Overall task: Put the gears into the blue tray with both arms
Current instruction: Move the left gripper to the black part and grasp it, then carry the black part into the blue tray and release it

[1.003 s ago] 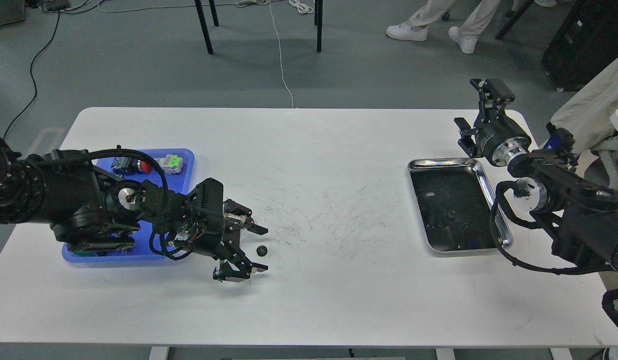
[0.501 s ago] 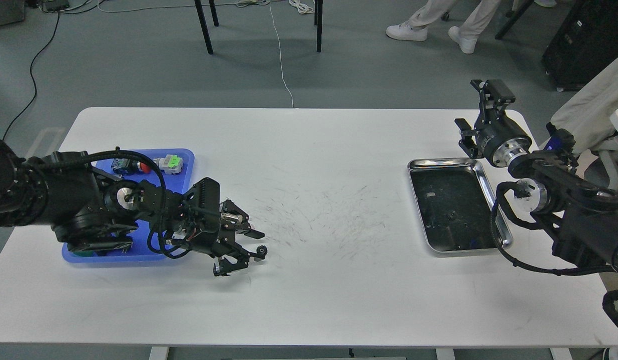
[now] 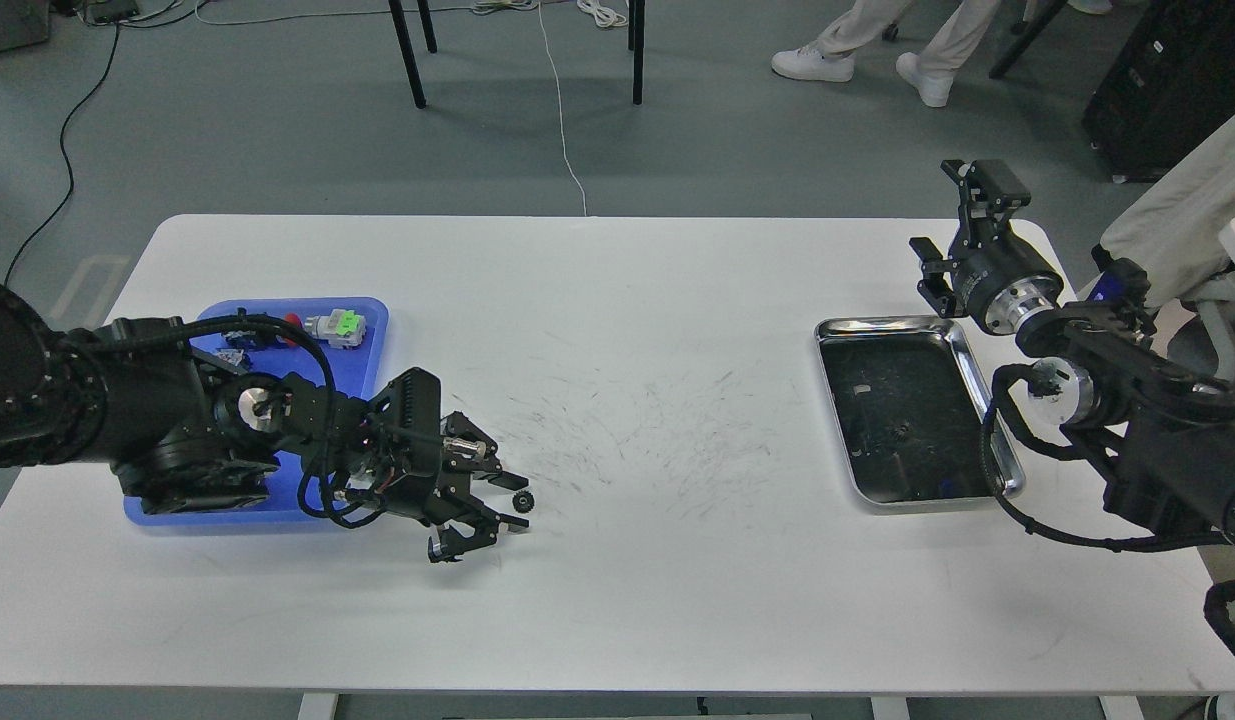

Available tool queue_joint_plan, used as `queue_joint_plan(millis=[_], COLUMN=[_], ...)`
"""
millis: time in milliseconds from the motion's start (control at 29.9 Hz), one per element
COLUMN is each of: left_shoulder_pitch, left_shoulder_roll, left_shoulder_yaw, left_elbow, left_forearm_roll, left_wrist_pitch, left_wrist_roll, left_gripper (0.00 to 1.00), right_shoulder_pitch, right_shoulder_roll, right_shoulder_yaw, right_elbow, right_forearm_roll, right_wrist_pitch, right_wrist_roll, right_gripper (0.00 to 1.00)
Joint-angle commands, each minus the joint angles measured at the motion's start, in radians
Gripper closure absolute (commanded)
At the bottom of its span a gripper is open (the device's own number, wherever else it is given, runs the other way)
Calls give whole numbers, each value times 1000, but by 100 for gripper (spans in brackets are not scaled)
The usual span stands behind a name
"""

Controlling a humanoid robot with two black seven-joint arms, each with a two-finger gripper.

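A small black gear lies on the white table just right of the blue tray. My left gripper reaches out low over the table from the tray side, and its two fingers are drawn in against the gear from above and below. My right gripper is held up at the far right, above the back corner of the steel tray, open and holding nothing. My left arm hides much of the blue tray.
A green-capped switch and a red-capped one lie at the back of the blue tray. The shiny steel tray sits at the right, with a small dark piece on its dark floor. Scuff marks cover the table's middle.
My left gripper's fingers have closed in from wide apart around the gear, which stays in place. The left arm shifted slightly toward me. The right arm has not moved.
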Motion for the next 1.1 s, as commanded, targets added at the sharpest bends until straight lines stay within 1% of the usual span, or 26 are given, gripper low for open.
queue_joint_plan(millis=[0, 167, 267, 434, 501, 836, 869, 1069], left_shoulder_pitch=[8, 22, 30, 47, 47, 36, 30, 8], left_shoulder_roll=[-2, -13, -13, -11, -9, 3, 7, 41], left_shoulder_yaw=[1, 2, 1, 2, 2, -10, -9, -19], left_elbow=[25, 39, 41, 47, 51, 50, 45, 48], left_forearm_roll=[0, 0, 0, 0, 0, -2, -2, -11], left_wrist_pitch=[0, 0, 1, 1, 1, 1, 1, -2], left_wrist_roll=[0, 0, 0, 0, 0, 0, 0, 0], left_gripper=[63, 68, 75, 78, 83, 86, 87, 88], right_shoulder_pitch=[-1, -1, -7, -7, -7, -8, -8, -8], right_shoulder_roll=[0, 0, 0, 0, 0, 0, 0, 2], right_shoulder_yaw=[-1, -1, -1, -1, -1, -1, -1, -2], right_elbow=[0, 0, 0, 0, 0, 0, -2, -2], right_forearm_roll=[0, 0, 0, 0, 0, 0, 0, 0], right_wrist_pitch=[0, 0, 0, 0, 0, 0, 0, 0], right_wrist_roll=[0, 0, 0, 0, 0, 0, 0, 0], right_gripper=[4, 4, 4, 4, 4, 3, 4, 4])
